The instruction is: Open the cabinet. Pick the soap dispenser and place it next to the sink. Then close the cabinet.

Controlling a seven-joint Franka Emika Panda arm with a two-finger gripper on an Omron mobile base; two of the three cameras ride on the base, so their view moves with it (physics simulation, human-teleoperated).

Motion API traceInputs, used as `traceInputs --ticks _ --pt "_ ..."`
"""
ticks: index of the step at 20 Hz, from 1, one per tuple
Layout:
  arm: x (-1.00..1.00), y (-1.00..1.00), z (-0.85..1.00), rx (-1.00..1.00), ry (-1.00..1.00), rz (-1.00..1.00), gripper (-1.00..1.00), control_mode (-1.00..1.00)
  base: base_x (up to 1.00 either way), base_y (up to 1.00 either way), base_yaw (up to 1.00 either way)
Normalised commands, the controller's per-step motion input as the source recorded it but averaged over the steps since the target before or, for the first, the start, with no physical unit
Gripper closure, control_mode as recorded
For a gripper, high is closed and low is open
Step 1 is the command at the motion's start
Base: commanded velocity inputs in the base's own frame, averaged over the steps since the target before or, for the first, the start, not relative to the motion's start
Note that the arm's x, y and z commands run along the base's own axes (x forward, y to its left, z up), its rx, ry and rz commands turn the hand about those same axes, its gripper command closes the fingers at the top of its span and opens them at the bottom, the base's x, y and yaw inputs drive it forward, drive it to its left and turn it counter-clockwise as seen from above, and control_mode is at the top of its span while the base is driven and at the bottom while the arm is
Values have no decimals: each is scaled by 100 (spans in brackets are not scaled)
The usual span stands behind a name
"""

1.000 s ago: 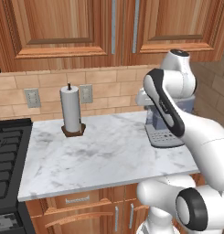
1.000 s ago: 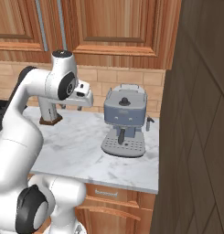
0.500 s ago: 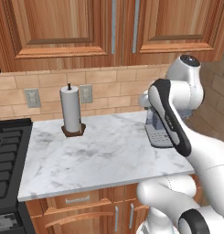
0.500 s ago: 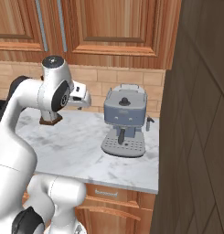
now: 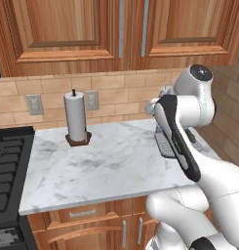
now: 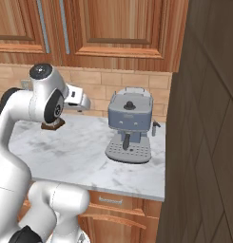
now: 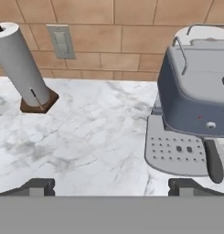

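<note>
Cabinet point(image 5: 126, 29) doors shut, above the tabletop point(image 5: 111, 166).
Nearest, the pincer point(image 7: 111, 186) hangs wide and empty over marble; beyond stand the coffee machine point(image 6: 130, 124) and paper towel roll point(image 5: 75, 117); the cabinet hangs farthest, above the tiled wall.

Base views flank arm, facing counter point(image 5: 116, 166); hand view close, tilted down; all share coffee machine point(image 6: 130, 124).

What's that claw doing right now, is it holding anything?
Claw: open and holding nothing, hanging above the counter between the paper towel roll and the coffee machine.
</note>
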Motion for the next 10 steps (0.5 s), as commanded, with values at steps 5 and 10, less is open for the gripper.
traceInputs --ticks 5,10 --pt "1 9 29 -3 0 -4 -100 -100 0 0 0" --pt "2 7 34 -2 -1 -3 -100 -100 0 0 0"
